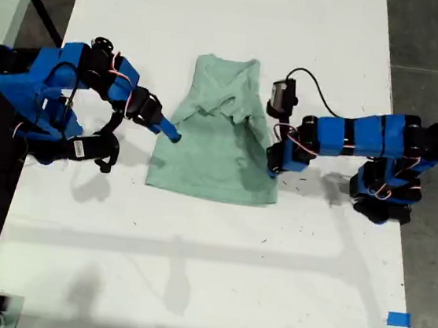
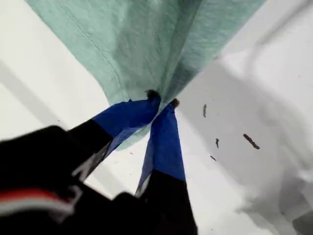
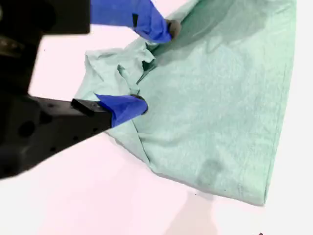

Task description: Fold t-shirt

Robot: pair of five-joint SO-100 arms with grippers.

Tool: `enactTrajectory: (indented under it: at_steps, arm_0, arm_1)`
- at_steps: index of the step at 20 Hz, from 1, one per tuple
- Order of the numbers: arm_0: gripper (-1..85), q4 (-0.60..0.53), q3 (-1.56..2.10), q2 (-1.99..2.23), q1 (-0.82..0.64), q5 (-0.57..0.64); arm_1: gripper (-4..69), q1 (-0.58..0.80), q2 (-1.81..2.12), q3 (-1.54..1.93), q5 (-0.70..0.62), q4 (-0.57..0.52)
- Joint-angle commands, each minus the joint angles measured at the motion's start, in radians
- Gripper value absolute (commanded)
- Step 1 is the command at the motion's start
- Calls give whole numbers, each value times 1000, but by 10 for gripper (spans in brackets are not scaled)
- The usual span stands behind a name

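While the t-shirt (image 1: pixel 216 152) lies mostly flat on the table (image 1: pixel 191 272), just toward 12 o'clock of centre in the exterior view, sleeves tucked inward, two grippers meet it. First gripper (image 2: pixel 161 100), at the shirt's 3 o'clock edge, is pinched onto the cloth. Second gripper (image 3: pixel 155 67), at the 9 o'clock edge, has its jaws apart around bunched fabric.
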Motion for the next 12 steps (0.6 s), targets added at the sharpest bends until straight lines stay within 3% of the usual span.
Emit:
enactTrajectory:
  at_steps: [1,12]
  arm_0:
    - [236,-21,-5,5,5,-9]
    - [235,-20,2,5,5,-11]
  arm_1:
    - [-11,-18,-12,-181,-14,51]
    - [-11,-64,-675,-770,95,-109]
